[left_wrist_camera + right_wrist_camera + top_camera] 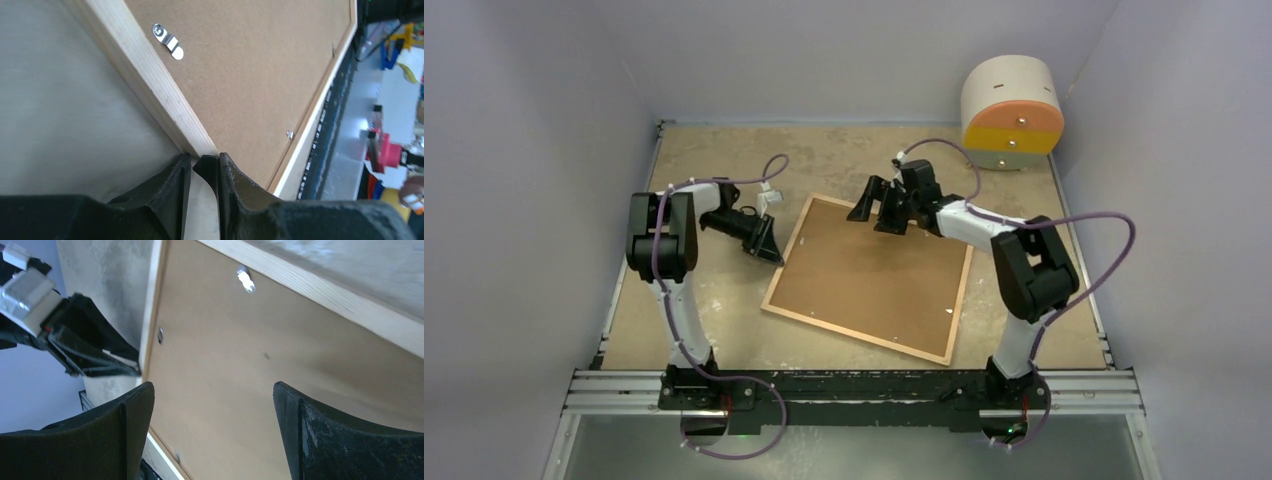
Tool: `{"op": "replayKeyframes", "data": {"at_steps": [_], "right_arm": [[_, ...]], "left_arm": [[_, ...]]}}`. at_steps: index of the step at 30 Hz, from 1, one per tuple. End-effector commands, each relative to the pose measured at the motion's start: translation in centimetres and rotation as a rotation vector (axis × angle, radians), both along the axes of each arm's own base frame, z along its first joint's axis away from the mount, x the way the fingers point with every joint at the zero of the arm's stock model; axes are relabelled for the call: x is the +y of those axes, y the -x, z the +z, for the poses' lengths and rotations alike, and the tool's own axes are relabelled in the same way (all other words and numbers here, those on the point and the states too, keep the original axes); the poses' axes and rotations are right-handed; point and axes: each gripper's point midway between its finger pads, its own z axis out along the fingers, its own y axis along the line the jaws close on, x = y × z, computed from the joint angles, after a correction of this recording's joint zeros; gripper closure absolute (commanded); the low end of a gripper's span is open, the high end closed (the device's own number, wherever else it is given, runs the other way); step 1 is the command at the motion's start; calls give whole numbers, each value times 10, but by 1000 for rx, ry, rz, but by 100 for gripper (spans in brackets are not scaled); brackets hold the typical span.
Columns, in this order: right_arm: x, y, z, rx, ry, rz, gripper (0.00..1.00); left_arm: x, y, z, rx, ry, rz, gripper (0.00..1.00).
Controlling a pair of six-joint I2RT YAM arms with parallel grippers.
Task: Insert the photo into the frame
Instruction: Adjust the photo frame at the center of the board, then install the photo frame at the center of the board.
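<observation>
A wooden picture frame (854, 333) lies face down in the middle of the overhead view, turned slightly askew on a sandy table (724, 330). A brown backing board (874, 275) fills it.

The left pincer (769, 250) sits against the frame's left edge, about midway along it. In the left wrist view its tips (205, 160) meet the pale wood (150, 87) at lower centre. The jaws are drawn almost together with only a narrow slit between them. Whether they pinch the wood cannot be told.

The right pincer (879, 208) hovers over the upper part of the board. Its jaws are spread wide and hold nothing (212, 400).

The photo cannot be seen in any view, and the board covers the inside of the frame. A small metal clip (168, 40) sits on the board by the wood. The wrist views cut off most of the frame.
</observation>
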Motion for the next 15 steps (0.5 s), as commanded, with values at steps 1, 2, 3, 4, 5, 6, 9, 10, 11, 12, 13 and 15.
{"op": "replayKeyframes", "data": {"at_steps": [1, 2, 3, 4, 5, 6, 9, 10, 11, 12, 13, 15], "right_arm": [[55, -1, 12, -19, -62, 94, 11], [64, 1, 8, -10, -65, 107, 12], [73, 1, 5, -3, -71, 115, 13], [81, 1, 3, 6, -82, 120, 16], [89, 2, -1, 14, -88, 127, 18], [97, 2, -2, 19, -94, 134, 20], [120, 5, -9, 30, -99, 160, 25], [126, 5, -13, 36, -98, 164, 26], [131, 6, -15, 37, -100, 169, 28], [136, 5, -19, 43, -100, 169, 29], [140, 5, -22, 50, -102, 171, 30], [147, 6, -27, 60, -104, 178, 32]], "left_arm": [[-11, 21, 10, -33, 41, -60, 73], [-11, 23, 10, -31, 46, -62, 73], [-11, 23, 10, -31, 49, -57, 73], [-11, 22, 10, -26, 51, -46, 74], [-11, 20, 10, -26, 48, -36, 74], [-11, 16, 9, -27, 42, -21, 75], [-12, 7, 6, -34, 36, 10, 79], [-12, 6, 5, -30, 34, 16, 80], [-12, 5, 4, -31, 32, 19, 81], [-11, 5, 2, -30, 27, 19, 81], [-11, 5, 1, -27, 23, 20, 82], [-9, 6, -2, -24, 15, 20, 83]]}}
